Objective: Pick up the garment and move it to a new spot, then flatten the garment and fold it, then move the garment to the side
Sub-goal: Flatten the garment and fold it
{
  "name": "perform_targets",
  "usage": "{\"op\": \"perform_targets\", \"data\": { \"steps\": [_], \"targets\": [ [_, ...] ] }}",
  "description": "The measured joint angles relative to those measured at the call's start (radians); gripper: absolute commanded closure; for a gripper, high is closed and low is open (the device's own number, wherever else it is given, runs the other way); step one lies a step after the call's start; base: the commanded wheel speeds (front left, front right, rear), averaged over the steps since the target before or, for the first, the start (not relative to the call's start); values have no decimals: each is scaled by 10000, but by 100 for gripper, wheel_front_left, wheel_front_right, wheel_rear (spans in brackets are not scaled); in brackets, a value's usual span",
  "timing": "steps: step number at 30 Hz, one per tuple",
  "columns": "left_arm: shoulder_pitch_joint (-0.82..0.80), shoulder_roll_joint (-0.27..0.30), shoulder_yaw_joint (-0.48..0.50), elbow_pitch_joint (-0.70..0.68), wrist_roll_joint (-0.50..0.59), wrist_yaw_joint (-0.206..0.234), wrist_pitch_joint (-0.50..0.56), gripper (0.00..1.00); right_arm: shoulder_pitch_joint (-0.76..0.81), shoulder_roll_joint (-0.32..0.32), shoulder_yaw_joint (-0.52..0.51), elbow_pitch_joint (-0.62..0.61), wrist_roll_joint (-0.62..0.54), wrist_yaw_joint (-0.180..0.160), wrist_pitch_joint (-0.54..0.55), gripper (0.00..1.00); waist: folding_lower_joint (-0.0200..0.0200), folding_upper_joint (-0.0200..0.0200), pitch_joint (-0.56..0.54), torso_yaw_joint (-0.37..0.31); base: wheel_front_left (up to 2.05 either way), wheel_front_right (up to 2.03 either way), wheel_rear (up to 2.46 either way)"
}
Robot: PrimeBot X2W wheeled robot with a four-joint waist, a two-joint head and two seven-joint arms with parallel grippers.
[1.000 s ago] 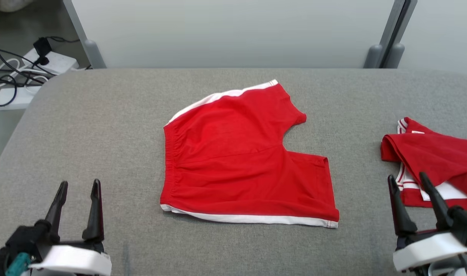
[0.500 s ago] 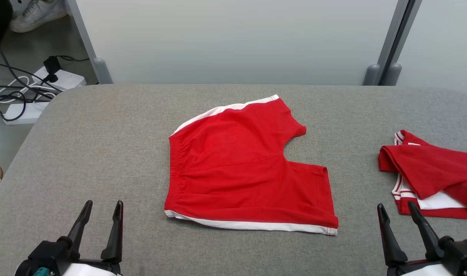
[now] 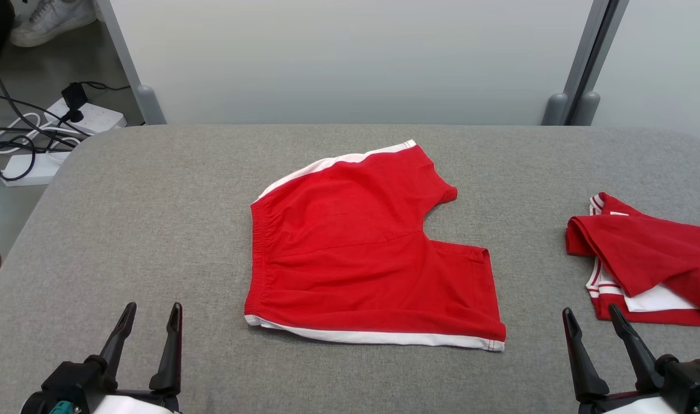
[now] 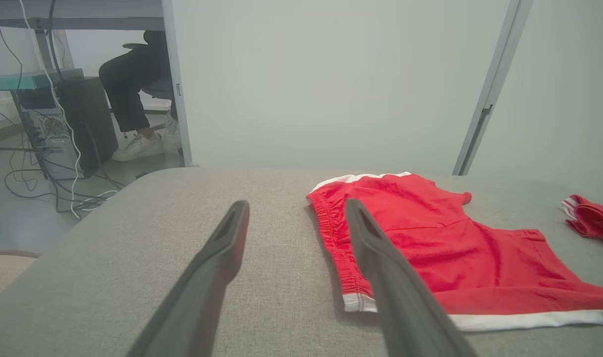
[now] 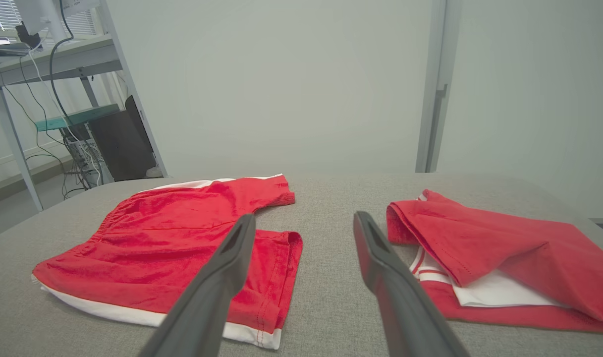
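Lying flat at frame center on the grey bench (image 3: 142, 218): red shorts (image 3: 361, 253) with white side stripes, waistband toward frame left. Left gripper (image 3: 153, 307) at lower left, 2 fingers spread wide, holding nothing, clear of the cloth. Right gripper (image 3: 590, 311) at lower right, likewise spread and empty. Loosely folded red-and-white garment (image 3: 643, 253) at right edge, apart from the shorts.

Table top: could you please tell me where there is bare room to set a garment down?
Widest bare patch: the left of the table, between its edge and the red shorts. A narrower strip lies between the shorts and the second red garment. The far strip before the wall is free too. The right edge is crowded.
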Motion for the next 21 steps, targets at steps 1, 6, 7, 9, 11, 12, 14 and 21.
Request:
{"op": "perform_targets", "data": {
  "steps": [1,6,7,9,11,12,14,21],
  "targets": [
    [0,0,-2,12,0,0,0,0,0,2,0,-10,0,0,40,0,0,0,2,0,0,0,0],
    [-3,-2,-15,77,0,0,-2,0,0,4,6,-21,2,0,54,0,0,0,19,13,0,0,0],
    [-4,-2,-25,100,0,0,-2,0,0,4,6,-23,2,0,54,0,0,0,24,16,0,0,0],
    [-6,-2,-38,127,0,0,-2,0,0,4,6,-23,4,0,56,0,0,0,39,17,0,0,0],
    [-18,0,-81,150,-2,0,40,0,0,4,12,-23,23,0,105,0,0,0,66,28,0,0,0],
    [-47,0,-146,171,-4,-6,67,0,0,4,36,-12,33,0,207,0,0,0,92,36,0,0,0],
    [-189,-6,-391,249,-13,-123,353,0,-6,-2,90,54,121,0,395,0,0,0,178,73,0,0,0],
    [-1591,-249,-1607,1662,-424,-941,1561,0,-428,-274,1018,1034,474,0,1187,0,0,0,943,162,0,0,0]
  ]
}}
